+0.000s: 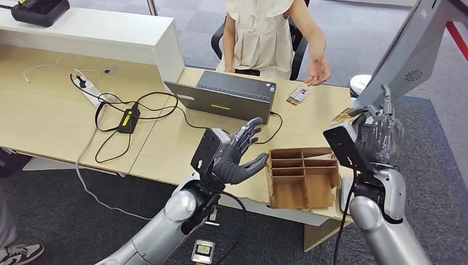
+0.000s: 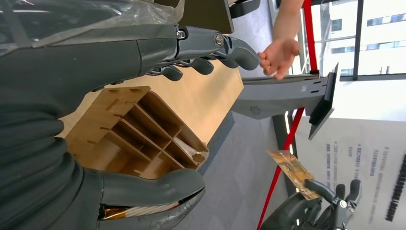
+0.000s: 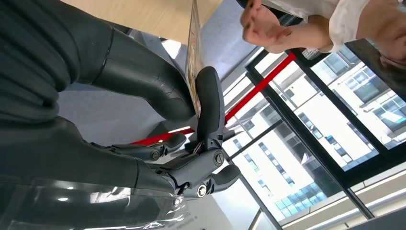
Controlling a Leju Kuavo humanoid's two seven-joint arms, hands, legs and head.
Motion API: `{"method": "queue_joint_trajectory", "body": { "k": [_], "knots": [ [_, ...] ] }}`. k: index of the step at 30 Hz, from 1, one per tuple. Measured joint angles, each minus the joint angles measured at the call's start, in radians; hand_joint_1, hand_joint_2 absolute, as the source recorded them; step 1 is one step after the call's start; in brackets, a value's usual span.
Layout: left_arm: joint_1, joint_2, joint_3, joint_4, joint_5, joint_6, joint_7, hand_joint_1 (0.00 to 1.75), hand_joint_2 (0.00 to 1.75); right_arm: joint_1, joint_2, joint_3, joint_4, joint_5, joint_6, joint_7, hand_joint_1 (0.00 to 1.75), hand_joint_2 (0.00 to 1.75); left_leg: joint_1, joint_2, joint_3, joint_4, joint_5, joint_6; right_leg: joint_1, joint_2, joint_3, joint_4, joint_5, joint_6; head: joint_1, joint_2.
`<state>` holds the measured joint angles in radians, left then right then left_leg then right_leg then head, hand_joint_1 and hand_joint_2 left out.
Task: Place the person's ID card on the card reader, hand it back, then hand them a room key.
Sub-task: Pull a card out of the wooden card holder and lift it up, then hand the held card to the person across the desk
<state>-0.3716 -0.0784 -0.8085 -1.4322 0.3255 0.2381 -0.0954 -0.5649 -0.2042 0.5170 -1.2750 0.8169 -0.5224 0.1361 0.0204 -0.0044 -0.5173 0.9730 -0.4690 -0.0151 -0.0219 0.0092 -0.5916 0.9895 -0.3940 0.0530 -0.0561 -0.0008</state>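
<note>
A room key [image 1: 343, 115] is being pinched edge-on by the right hand [image 1: 381, 135]; the left hand [image 1: 238, 157] is being held empty, fingers spread, beside the wooden organiser [image 1: 302, 176]. The key should be offered level toward the person's hand [image 1: 317, 70], released only once taken. The ID card [image 1: 298, 95] is lying on the wooden desk [image 1: 49, 110], grey carpet beyond.

Room key [image 1: 343, 115] pinched in right hand [image 1: 381, 132]; ID card [image 1: 298, 95] flat on desk.
Key: thin golden-brown patterned card, raised off the desk at right of frame, gripped between thumb and a finger [image 3: 209, 103]. ID card: small, pale with photo patch, lying upper centre-right, just beside the person's hand [image 1: 317, 72].
</note>
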Motion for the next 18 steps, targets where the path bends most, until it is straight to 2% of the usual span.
{"method": "queue_joint_trajectory", "body": {
  "k": [7, 12, 18],
  "knots": [
    [-0.013, -0.008, -0.013, 0.013, 0.007, -0.023, -0.002, 0.0, 1.75, -0.016, -0.006, -0.019, -0.012, -0.007, 0.017, -0.019, 1.75, 1.75, 0.0, 0.0, 0.0, 0.0, 0.0, 0.0, 0.0, 0.0, 0.0, 0.0, 0.0, 0.0, 0.0, 0.0],
    [-0.025, -0.02, -0.023, 0.025, 0.021, -0.049, -0.012, 0.0, 1.75, -0.133, -0.003, -0.022, 0.092, -0.054, 0.05, -0.057, 1.75, 1.75, 0.0, 0.0, -0.001, 0.0, 0.001, 0.0, 0.0, 0.0, 0.0, 0.0, 0.001, -0.001, 0.0, 0.0],
    [-0.043, -0.031, -0.043, 0.046, 0.041, -0.06, -0.015, 0.0, 1.75, -0.313, 0.034, -0.018, 0.321, -0.106, 0.075, -0.087, 1.75, 1.75, 0.0, 0.0, -0.002, 0.0, 0.002, 0.0, -0.001, -0.001, -0.001, 0.001, 0.002, 0.0, 0.0, 0.0]
  ]
}}
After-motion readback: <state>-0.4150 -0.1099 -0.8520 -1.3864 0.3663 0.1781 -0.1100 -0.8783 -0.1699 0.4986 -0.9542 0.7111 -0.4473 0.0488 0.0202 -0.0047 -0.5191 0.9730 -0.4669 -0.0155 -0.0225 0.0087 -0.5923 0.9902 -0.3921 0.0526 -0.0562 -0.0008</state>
